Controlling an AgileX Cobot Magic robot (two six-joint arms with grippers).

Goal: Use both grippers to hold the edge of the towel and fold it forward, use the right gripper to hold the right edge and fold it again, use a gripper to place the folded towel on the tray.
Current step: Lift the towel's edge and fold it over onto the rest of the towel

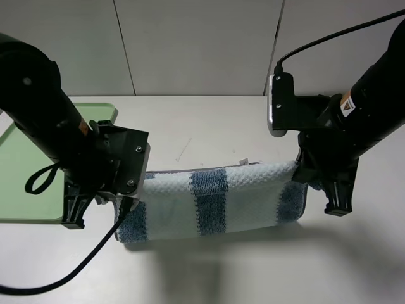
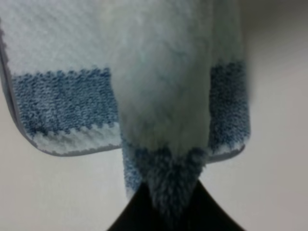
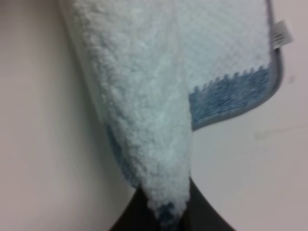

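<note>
The left tool (image 2: 171,214) is clamping shut on one bunched corner of the towel (image 1: 215,202), and the right tool (image 3: 166,211) is pinching the opposite corner likewise, so the cloth is hanging doubled and sagging between them, low over the surface (image 1: 266,272). It is looking light, soft and limp, hardly slippery. The grey hem (image 1: 190,171) near the corners is probably offering the surest hold. The tray (image 1: 25,158) is lying farther back, on the left.

Light: bright, even, overhead.
Shadow: soft, on table (image 1: 209,272) in front of towel (image 1: 253,196).
Wrist views: dimmer, towel close-up blurred.
</note>
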